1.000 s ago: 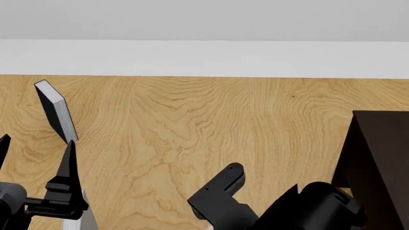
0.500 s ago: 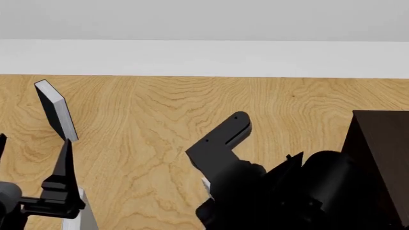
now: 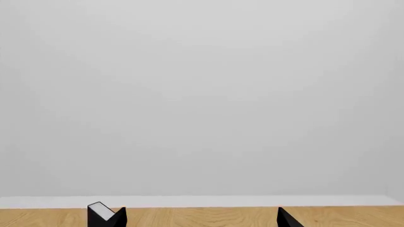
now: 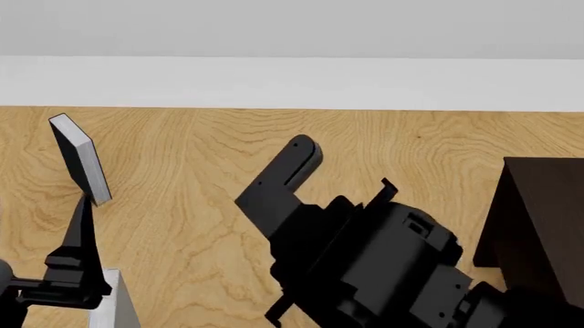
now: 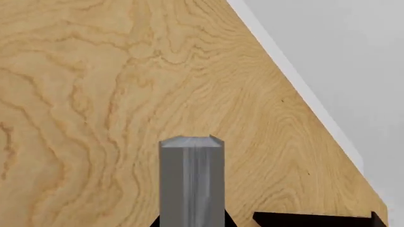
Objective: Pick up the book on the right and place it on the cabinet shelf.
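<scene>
we find no readable text, label, brand, number or sign on anything in these views; every surface is unmarked.

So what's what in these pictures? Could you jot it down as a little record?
Surface: light wooden top
Right end effector: closed on the grey book, which stands upright in it
Left end effector: open, holding nothing
Black book: standing tilted, far left
Cabinet: very dark, at the far right
Progress: grey book lifted, not yet at the cabinet
</scene>
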